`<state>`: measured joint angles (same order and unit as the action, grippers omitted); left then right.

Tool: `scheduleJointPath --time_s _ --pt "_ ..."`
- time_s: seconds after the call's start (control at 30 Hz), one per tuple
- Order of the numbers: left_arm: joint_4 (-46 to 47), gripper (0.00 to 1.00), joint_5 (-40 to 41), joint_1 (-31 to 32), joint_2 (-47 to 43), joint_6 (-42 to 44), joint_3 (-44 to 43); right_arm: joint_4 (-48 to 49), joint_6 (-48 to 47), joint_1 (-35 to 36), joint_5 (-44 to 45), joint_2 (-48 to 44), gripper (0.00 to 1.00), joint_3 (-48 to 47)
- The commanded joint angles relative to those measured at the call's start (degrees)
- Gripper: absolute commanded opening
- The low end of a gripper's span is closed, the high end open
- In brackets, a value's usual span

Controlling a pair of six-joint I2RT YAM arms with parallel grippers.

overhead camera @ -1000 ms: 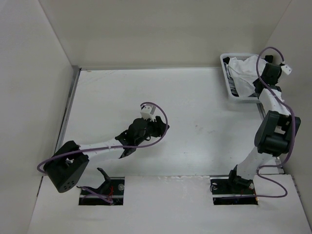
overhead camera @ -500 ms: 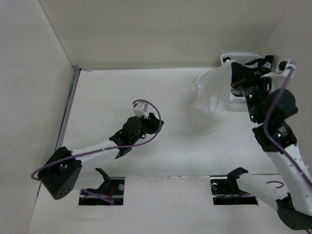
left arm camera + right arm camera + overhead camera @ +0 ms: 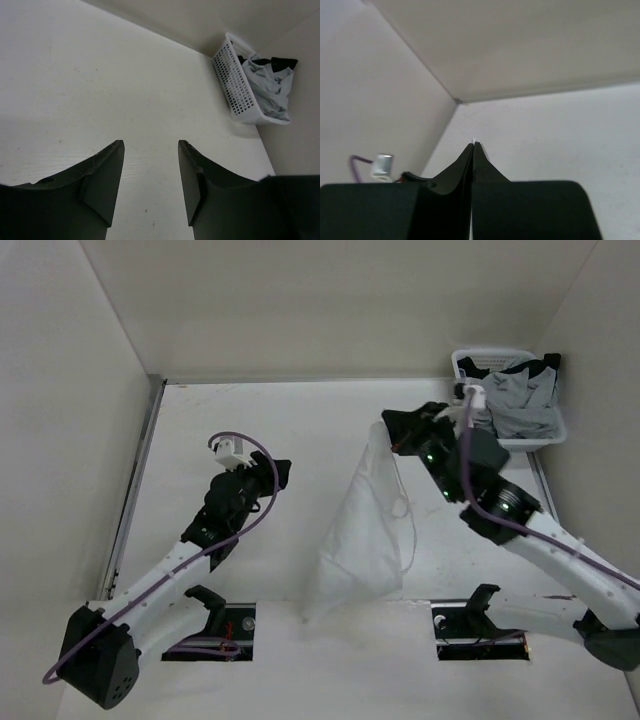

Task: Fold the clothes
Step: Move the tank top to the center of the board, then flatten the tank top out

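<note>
2 arms reach over the white table. The right gripper pinches the clothes, which droop toward the near edge. Left wrist: left gripper partly open, holding nothing, bare table ahead, basket at the far corner. Right wrist: fingers squeezed tight together.

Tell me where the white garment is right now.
In the top view the white garment hangs from the right end effector above the middle of the table, left of the basket, its lower end near the front edge.
</note>
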<state>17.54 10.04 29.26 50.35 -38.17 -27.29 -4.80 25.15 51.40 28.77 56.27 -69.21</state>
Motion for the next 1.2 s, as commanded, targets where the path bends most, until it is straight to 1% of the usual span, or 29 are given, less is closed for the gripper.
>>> scheduleJointPath --time_s 0.0,0.07,0.13,0.17,0.2,0.23,0.27,0.33,0.37,0.43,0.47,0.5,0.53,0.63,0.67,0.7,0.77,0.8,0.83,0.87,0.93,1.0,1.1,1.17 --pt "-2.6 0.45 -2.1 -1.1 4.0 -1.5 1.1 3.6 9.5 -8.2 -9.3 9.4 0.00 3.7" --pt "-2.3 0.45 -3.3 -1.7 6.8 -1.6 0.7 6.5 12.2 -12.7 -13.3 18.1 0.00 2.8" --pt "-2.2 0.44 -3.8 -1.8 8.9 -1.3 0.0 7.5 13.6 -16.5 -14.6 26.6 0.00 -1.0" --pt "-2.6 0.43 -3.4 -1.3 9.8 -0.9 -0.3 7.5 14.1 -18.9 -14.4 32.5 0.00 -5.1" --pt "-2.6 0.43 -3.3 -0.9 10.3 -0.8 -0.4 7.2 14.8 -20.3 -14.0 36.0 0.00 -8.0" --pt "-2.8 0.42 -3.2 -0.4 10.9 -0.3 -0.4 5.8 16.0 -22.4 -13.5 41.3 0.00 -13.3" --pt "-3.0 0.42 -3.0 0.0 11.2 -0.1 -0.4 4.5 16.6 -23.8 -13.0 44.5 0.00 -17.0" --pt "-4.4 0.42 -1.8 1.7 12.0 1.1 -0.4 -0.8 18.9 -26.9 -11.8 52.9 0.00 -27.4" --pt "-5.1 0.42 -1.3 2.5 12.3 1.5 -0.5 -2.4 19.3 -27.6 -12.0 55.2 0.03 -30.4" --pt "-7.8 0.42 0.7 4.9 13.2 2.3 -0.7 -5.6 19.2 -28.8 -13.5 58.7 0.20 -35.6" --pt "-8.4 0.42 1.3 5.8 13.5 2.5 -0.7 -5.8 18.4 -28.8 -13.9 58.8 0.28 -35.6" --pt "-9.2 0.42 2.0 6.9 14.0 2.6 -0.4 -5.6 17.3 -28.7 -13.9 58.1 0.34 -34.3" --pt "-9.8 0.42 2.3 7.8 14.5 2.3 0.0 -4.7 16.4 -28.6 -13.8 56.9 0.36 -31.9" --pt "-9.7 0.42 2.4 9.9 16.6 0.7 1.1 1.8 15.3 -28.5 -14.2 50.3 0.37 -19.1" --pt "-9.6 0.42 2.2 10.4 17.5 0.0 1.2 4.4 14.8 -28.5 -14.4 47.7 0.36 -14.2" --pt "-9.5 0.42 2.0 11.1 18.3 -0.5 1.0 6.9 14.4 -28.5 -15.1 45.4 0.29 -9.4" --pt "-9.8 0.41 1.6 13.0 19.7 -0.8 0.4 10.5 14.4 -28.5 -16.7 40.8 0.11 -1.0" --pt "-10.2 0.40 1.5 14.1 20.0 -1.0 0.2 11.6 14.3 -28.5 -17.5 39.1 0.05 2.2" --pt "-10.3 0.40 1.1 15.2 20.1 -1.4 0.2 12.7 14.2 -28.5 -18.3 37.0 0.02 6.1" --pt "-10.6 0.40 0.9 16.1 20.1 -2.0 0.6 13.6 14.6 -28.5 -18.7 35.1 0.01 9.8" --pt "-11.4 0.39 0.2 17.7 19.7 -3.7 1.1 15.7 14.9 -28.5 -19.0 32.2 0.01 16.7" --pt "-12.2 0.39 0.1 18.9 19.8 -5.5 1.4 17.7 15.5 -28.5 -19.2 30.5 0.05 22.5" --pt "-12.9 0.38 0.4 19.9 21.0 -7.2 1.6 19.9 16.2 -28.7 -19.6 29.1 0.10 28.1" --pt "-13.8 0.36 0.9 20.2 22.1 -7.8 1.5 21.6 16.3 -28.6 -20.1 28.0 0.16 30.7"
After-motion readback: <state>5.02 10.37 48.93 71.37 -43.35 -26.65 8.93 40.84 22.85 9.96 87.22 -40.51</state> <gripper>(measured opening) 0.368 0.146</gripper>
